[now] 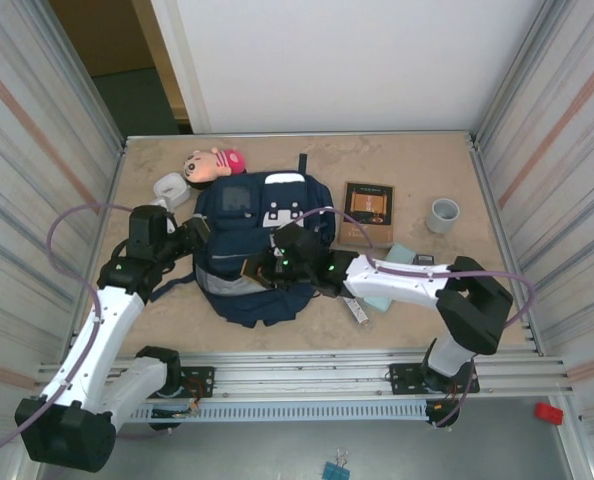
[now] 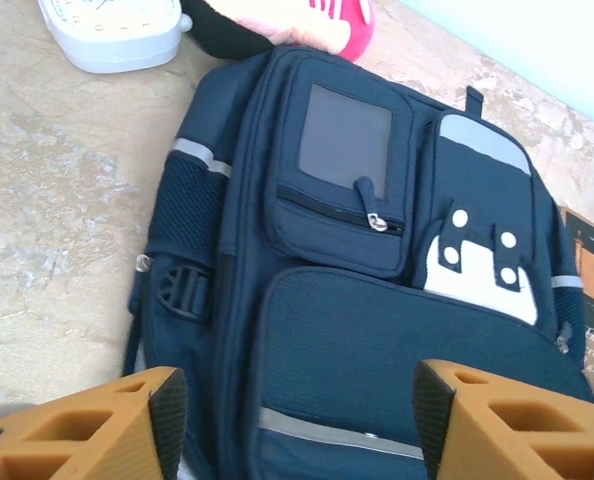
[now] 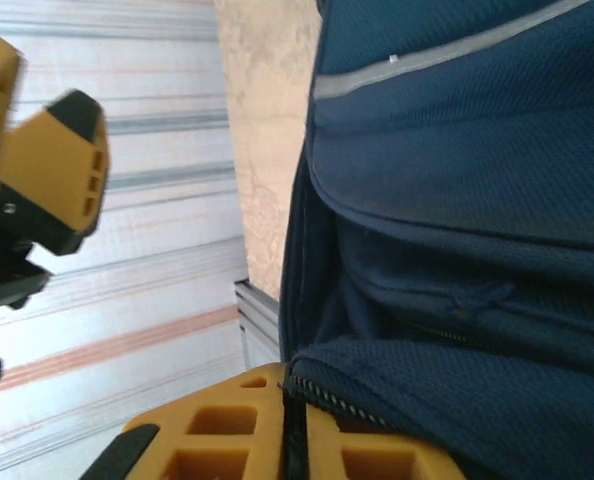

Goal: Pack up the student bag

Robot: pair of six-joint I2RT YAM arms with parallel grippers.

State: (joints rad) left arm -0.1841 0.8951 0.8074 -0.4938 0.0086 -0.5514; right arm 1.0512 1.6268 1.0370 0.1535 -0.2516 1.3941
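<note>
**Limp bag flat on the tabletop: one tool wide open, one nipped at the zip**

The bag (image 1: 262,255) lies flat on its back in the middle of the tabletop (image 1: 417,160), with its top end toward the far wall. A doll (image 1: 214,163) and a clock (image 1: 170,188) sit at its far-left corner, a book (image 1: 367,212) lies just to its right, and a cup (image 1: 443,214) stands well apart beyond that.

The left tool (image 2: 299,405) hangs over the bag's left side with its jaws wide apart. Nothing is between them except the front pocket below. The right tool (image 3: 292,432) is at the bag's near end with its jaws all but closed. A zip edge runs straight into the thin gap, so it appears to pinch a fold of the opening, though that wrist view is too close to be sure.

The bag is soft fabric. It will likely sag, fold and drag rather than lift as one piece, and lying this flat it looks light. The broad smooth panels offer little to pinch. Better holds are the zip edge, the zip pull (image 2: 377,220), the top loop (image 2: 474,97) or a strap. Packing will probably need one tool to hold the mouth open while the other loads.

The inside of the main compartment is hidden. In the top view the right arm covers much of the bag's near half. The small items beside that arm are partly covered and too small to name.
</note>
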